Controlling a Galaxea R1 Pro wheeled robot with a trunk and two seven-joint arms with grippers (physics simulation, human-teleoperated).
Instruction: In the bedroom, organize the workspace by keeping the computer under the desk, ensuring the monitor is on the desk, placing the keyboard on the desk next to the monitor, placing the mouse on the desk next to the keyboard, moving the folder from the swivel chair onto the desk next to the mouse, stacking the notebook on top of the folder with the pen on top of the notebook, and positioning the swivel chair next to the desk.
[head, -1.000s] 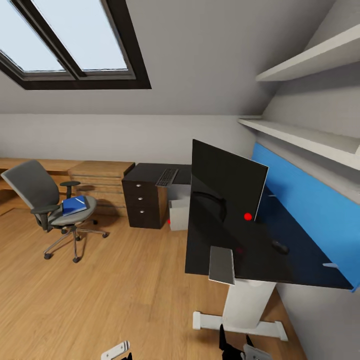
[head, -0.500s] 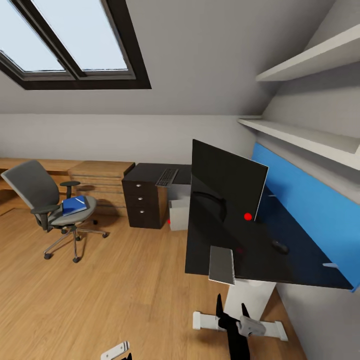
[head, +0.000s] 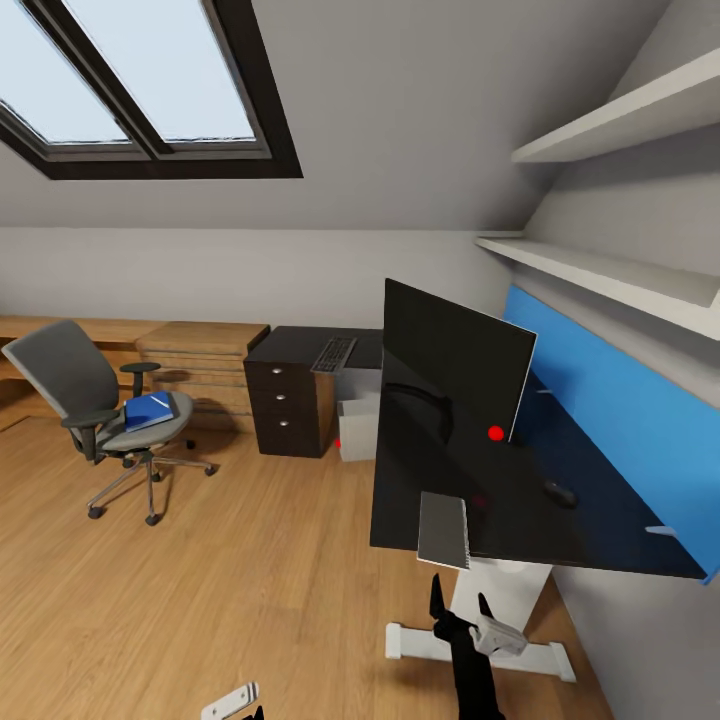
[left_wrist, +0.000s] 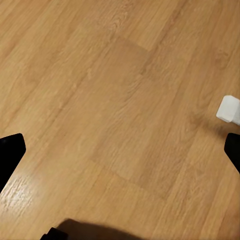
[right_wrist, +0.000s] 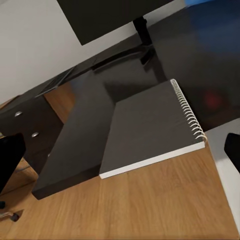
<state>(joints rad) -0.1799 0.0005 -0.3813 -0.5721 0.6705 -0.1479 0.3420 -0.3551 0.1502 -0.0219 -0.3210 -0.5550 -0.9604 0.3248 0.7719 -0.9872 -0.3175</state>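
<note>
The grey spiral notebook (head: 443, 530) (right_wrist: 150, 127) lies at the near end of the black desk (head: 420, 470), overhanging its edge. My right gripper (head: 457, 606) hangs open just below and in front of it, its fingers (right_wrist: 10, 160) spread wide. The monitor (head: 455, 365) stands on the desk with the mouse (head: 560, 492) to its right. The keyboard (head: 335, 353) rests on the far desk section above the drawers. Below sits the computer (head: 358, 428). The swivel chair (head: 100, 410) stands apart at the left, holding the blue folder (head: 150, 410) with the white pen (head: 160, 401). My left gripper (head: 245, 708) is open over bare floor.
A light-wood drawer chest (head: 205, 365) stands behind the chair. A blue wall panel (head: 620, 420) backs the desk, with white shelves (head: 600, 270) above. The desk's white foot (head: 420, 640) (left_wrist: 230, 108) rests on the wooden floor (head: 250, 580).
My right gripper has risen from the bottom edge of the head view toward the notebook's overhanging edge. Nothing else has moved.
</note>
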